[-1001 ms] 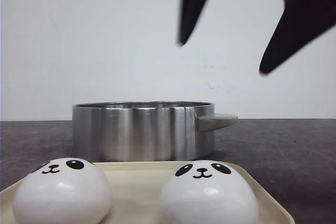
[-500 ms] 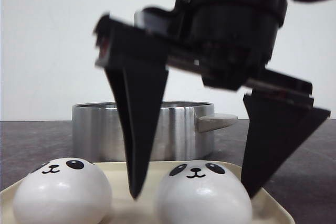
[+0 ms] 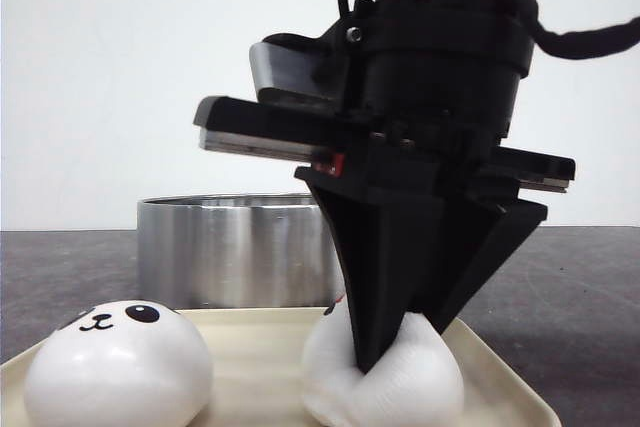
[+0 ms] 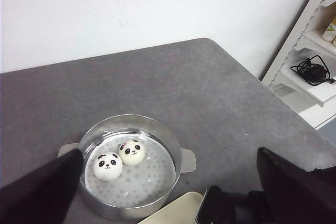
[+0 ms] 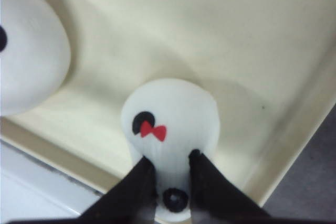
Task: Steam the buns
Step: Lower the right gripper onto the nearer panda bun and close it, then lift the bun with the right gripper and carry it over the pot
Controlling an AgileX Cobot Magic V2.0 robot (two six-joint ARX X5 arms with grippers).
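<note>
The right pincer (image 3: 395, 347) is clenched on a soft white dome-shaped bun with a black panda face and a small red bow (image 5: 170, 124). Its black fingers (image 5: 134, 192) press deep into the bun, so the dough is squeezed narrow between them. This bun sits on the right part of a flat cream-coloured plastic tray (image 3: 260, 332), near the robot. A second white panda-face bun (image 3: 118, 362) lies on the left part of the same tray, apart from the first one.

Behind the tray stands a round stainless-steel steamer pot with short side handles (image 4: 131, 163). Two more small white panda-face buns (image 4: 119, 158) are already inside it, on the perforated bottom, just beside each other. So I judge that the task is about half done, and the step in hand is picking up the third bun.

The next move probably calls for lifting the bun straight up, high enough to pass the pot wall, then carrying it forward over the free area of the pot bottom. The wall and the two buns inside are what may stand in the way.

The left pincer (image 4: 168, 182) is released, with its fingers spread wide above the dark grey surface (image 4: 157, 77). A white shelf with a black cable (image 4: 312, 69) stands at the side.
</note>
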